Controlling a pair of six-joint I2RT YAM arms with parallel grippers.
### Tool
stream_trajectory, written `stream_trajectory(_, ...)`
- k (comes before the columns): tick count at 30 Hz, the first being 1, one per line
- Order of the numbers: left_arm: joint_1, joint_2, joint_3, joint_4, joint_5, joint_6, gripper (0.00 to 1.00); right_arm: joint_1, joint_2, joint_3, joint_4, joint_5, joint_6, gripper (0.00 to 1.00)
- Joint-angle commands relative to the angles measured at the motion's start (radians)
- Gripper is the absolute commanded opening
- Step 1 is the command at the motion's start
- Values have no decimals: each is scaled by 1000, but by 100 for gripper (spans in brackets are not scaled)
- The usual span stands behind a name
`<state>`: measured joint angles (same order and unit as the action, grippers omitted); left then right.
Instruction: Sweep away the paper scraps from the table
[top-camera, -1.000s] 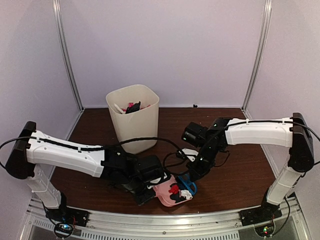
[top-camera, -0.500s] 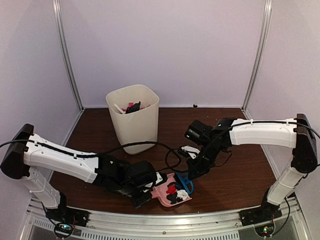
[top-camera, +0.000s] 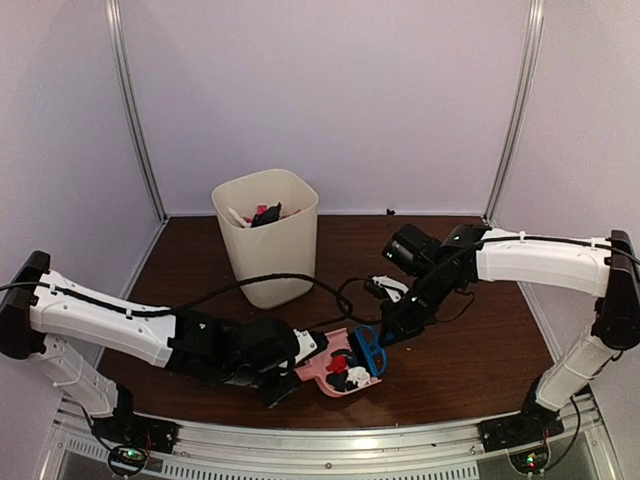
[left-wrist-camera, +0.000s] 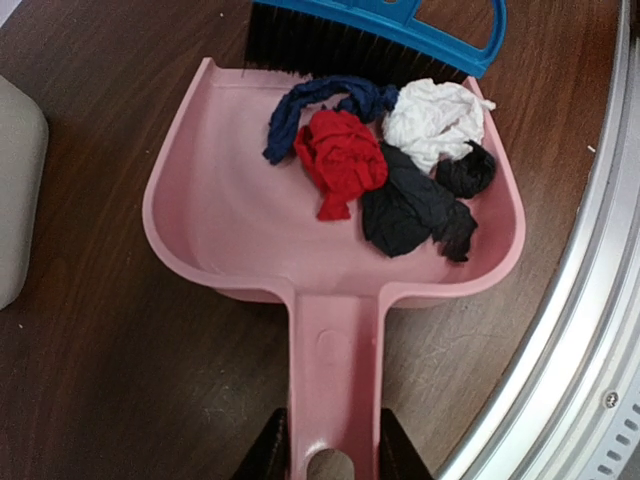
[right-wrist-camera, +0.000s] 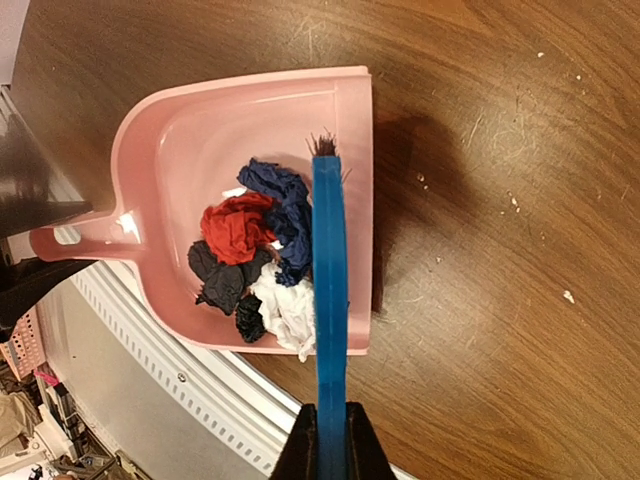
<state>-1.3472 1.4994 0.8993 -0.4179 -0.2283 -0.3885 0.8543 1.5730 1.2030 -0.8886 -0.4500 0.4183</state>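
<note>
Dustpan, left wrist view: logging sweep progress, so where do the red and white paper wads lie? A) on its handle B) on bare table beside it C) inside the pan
C: the paper scraps, red and white among them, sit inside the pink dustpan, with the blue brush at its mouth.

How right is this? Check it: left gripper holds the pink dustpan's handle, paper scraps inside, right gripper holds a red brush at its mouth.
The brush is blue, not red; the right wrist view shows it. The left gripper, pink dustpan, paper scraps and right gripper are as stated.
</note>
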Motion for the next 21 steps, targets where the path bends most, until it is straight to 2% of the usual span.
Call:
stream_trajectory(1, 7, -93, -36, 133, -65, 26, 0, -23, -46, 62, -31, -15, 10, 0)
stream_trajectory(12, 11, -211, -68, 216, -137, 59, 0, -78, -136, 204, -133, 14, 31, 0)
stream_trajectory(21, 28, -245, -54, 233, -156, 61, 0, -154, -216, 288, -153, -17, 46, 0)
